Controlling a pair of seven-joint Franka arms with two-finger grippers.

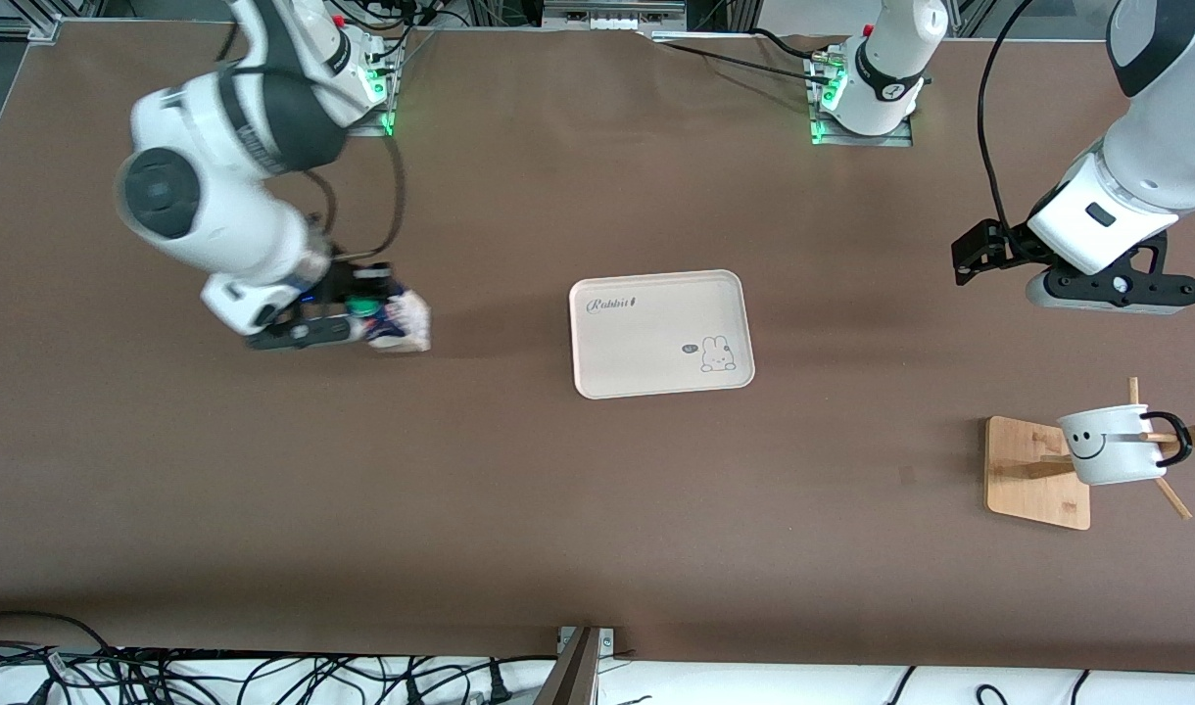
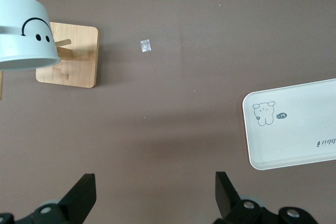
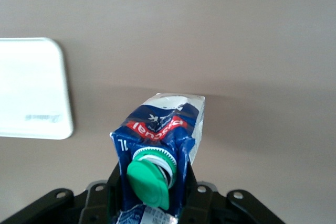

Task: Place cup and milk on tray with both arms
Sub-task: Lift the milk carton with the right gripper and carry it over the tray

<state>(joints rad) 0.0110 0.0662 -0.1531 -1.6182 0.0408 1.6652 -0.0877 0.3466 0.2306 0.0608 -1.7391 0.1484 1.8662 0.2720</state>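
Note:
My right gripper (image 1: 377, 315) is shut on the milk (image 1: 408, 319), a dark-blue and white carton, at the right arm's end of the table. In the right wrist view the milk (image 3: 164, 129) leans between the black fingers, its green cap (image 3: 149, 182) toward the camera. The cream tray (image 1: 661, 333) lies mid-table with nothing on it. The cup (image 1: 1109, 446), white with a smiley face, hangs by its black handle on a wooden rack at the left arm's end. My left gripper (image 1: 972, 257) hangs open over bare table; in its wrist view the left gripper (image 2: 155, 195) holds nothing, and the cup (image 2: 23, 35) and tray (image 2: 294, 129) show.
The rack's wooden base (image 1: 1038, 472) stands under the cup, with pegs sticking out around it. A tiny pale scrap (image 2: 145, 46) lies on the brown table beside the rack base (image 2: 71, 59). Cables run along the table's near edge.

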